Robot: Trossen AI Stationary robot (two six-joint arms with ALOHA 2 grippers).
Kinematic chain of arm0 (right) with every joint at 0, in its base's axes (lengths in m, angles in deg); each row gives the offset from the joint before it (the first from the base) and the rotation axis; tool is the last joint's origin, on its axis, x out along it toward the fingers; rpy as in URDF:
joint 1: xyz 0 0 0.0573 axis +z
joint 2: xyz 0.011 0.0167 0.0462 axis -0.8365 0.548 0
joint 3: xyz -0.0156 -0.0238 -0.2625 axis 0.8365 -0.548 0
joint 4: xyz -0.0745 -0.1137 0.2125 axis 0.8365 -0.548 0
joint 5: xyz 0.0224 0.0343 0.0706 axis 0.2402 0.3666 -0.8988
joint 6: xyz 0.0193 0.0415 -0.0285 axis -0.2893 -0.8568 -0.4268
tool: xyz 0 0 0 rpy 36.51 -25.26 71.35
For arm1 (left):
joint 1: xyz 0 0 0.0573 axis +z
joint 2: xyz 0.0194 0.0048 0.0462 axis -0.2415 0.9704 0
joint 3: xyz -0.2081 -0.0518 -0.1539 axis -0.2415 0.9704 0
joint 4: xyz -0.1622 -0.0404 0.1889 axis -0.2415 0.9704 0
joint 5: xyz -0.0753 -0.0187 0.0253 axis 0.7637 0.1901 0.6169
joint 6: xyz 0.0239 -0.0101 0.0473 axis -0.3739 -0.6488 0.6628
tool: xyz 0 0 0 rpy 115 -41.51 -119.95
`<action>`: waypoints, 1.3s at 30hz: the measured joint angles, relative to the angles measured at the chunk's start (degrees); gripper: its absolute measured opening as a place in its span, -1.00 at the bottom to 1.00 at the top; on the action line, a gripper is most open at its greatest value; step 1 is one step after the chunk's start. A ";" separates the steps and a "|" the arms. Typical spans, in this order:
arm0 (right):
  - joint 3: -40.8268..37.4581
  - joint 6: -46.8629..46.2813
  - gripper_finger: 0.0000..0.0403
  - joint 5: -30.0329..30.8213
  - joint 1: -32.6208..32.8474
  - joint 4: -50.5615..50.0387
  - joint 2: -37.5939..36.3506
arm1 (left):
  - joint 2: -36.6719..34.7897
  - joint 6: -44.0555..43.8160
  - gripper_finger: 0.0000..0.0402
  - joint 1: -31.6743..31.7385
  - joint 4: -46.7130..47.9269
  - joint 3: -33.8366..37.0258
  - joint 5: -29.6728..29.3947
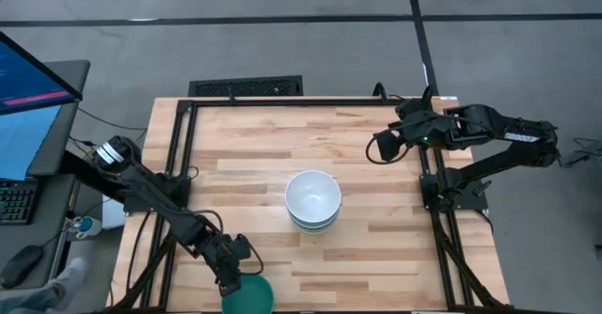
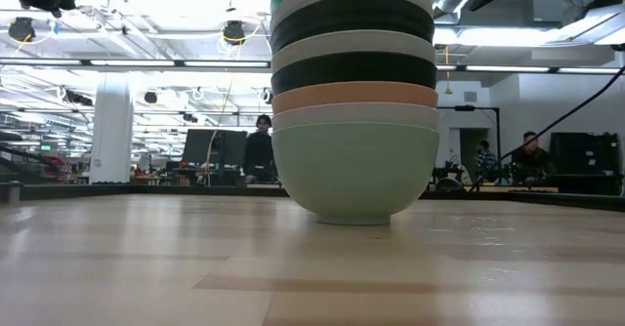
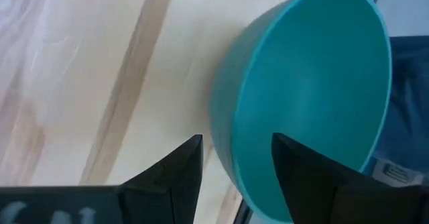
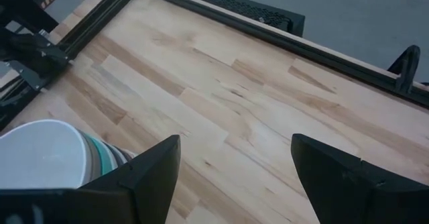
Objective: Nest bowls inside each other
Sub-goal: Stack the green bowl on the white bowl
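A stack of nested bowls point(image 1: 313, 201) stands on its base at the table's middle, with a white bowl on top. The low view shows its mint green bottom bowl point(image 2: 354, 175) on the wood, then white, orange point(image 2: 354, 98), black and more above. The stack's edge point(image 4: 50, 153) also shows in the right wrist view. A single turquoise bowl point(image 1: 248, 295) sits at the table's near edge. My left gripper point(image 1: 239, 273) is open over it, one finger on each side of the bowl's far wall. My right gripper point(image 1: 380, 148) is open, up over the right far part of the table. My left gripper point(image 3: 234, 163) comes at the turquoise bowl from above, slanting toward the near edge. One finger point(image 3: 301, 167) is inside the bowl and the other point(image 3: 181, 170) outside, with the rim point(image 3: 221, 140) between them. Whether either finger touches the wall, I cannot tell.
A black metal frame point(image 1: 282, 101) runs along the table's far, left and right sides. Bare wood lies around the stack. A monitor and keyboard point(image 1: 23, 117) stand beyond the left edge. People point(image 2: 259, 145) sit far off in the room behind the table.
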 joint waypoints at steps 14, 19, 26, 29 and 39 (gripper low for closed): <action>0.00 0.31 0.52 -4.65 0.00 -0.22 0.01 | 7.67 0.35 -0.17 0.00 0.35 -0.02 -4.36; 0.00 2.13 0.52 -5.92 -0.04 -0.44 0.02 | 8.39 1.19 -0.52 2.66 0.45 -0.20 1.93; 0.00 5.07 0.52 -6.01 -0.04 -1.10 -0.01 | 0.24 6.28 -0.98 11.91 11.11 -4.64 2.77; 0.00 5.08 0.52 -6.20 -0.04 -2.09 0.00 | -5.69 9.29 -0.99 17.95 22.01 -11.02 2.38; 0.02 5.99 0.52 -7.30 -0.04 -2.21 -1.82 | -3.30 20.52 -1.00 36.10 40.42 -47.48 -1.30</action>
